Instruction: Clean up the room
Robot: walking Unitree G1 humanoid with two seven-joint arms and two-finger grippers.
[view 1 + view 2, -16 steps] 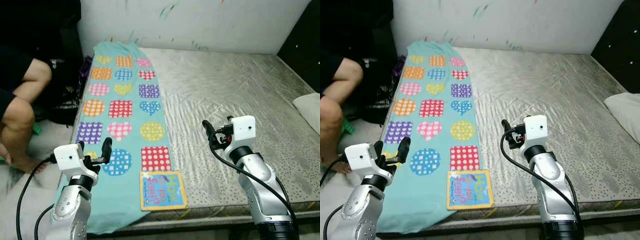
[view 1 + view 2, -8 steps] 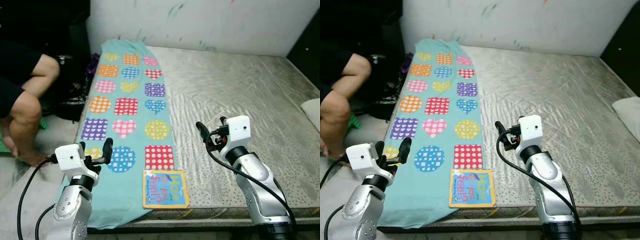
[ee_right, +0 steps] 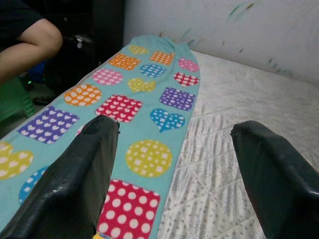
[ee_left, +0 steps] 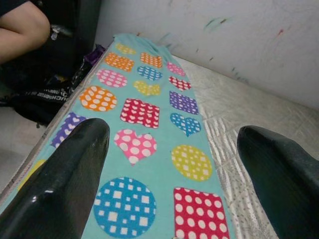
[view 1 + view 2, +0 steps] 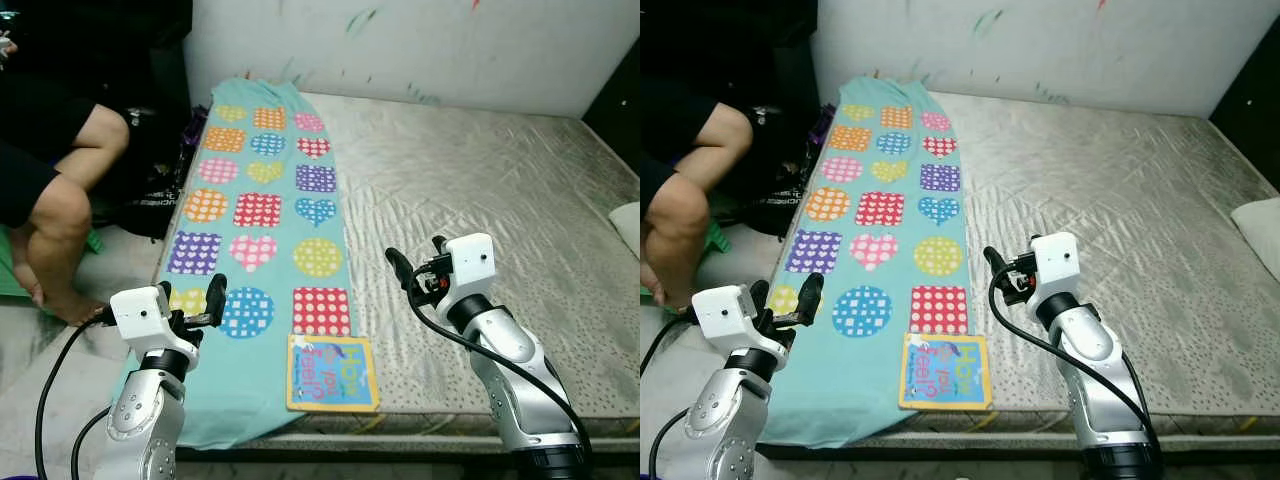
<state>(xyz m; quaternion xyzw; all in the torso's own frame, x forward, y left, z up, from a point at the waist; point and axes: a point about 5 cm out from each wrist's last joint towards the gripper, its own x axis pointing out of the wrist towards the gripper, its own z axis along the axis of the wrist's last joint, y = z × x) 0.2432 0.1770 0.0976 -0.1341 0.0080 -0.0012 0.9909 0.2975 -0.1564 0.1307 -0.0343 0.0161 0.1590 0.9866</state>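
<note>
Both jaws are hovering apart over the bed (image 5: 480,190); I am judging the book (image 5: 332,373) stiff, light, best pinched at its edge.

One mattress (image 5: 480,220), one patterned blanket (image 5: 262,215), one book (image 5: 332,373), one person (image 5: 50,190).

A home bedroom: a bare quilted mattress (image 5: 480,230), a patterned blanket (image 5: 262,215), a paint-marked wall (image 5: 420,45).
</note>
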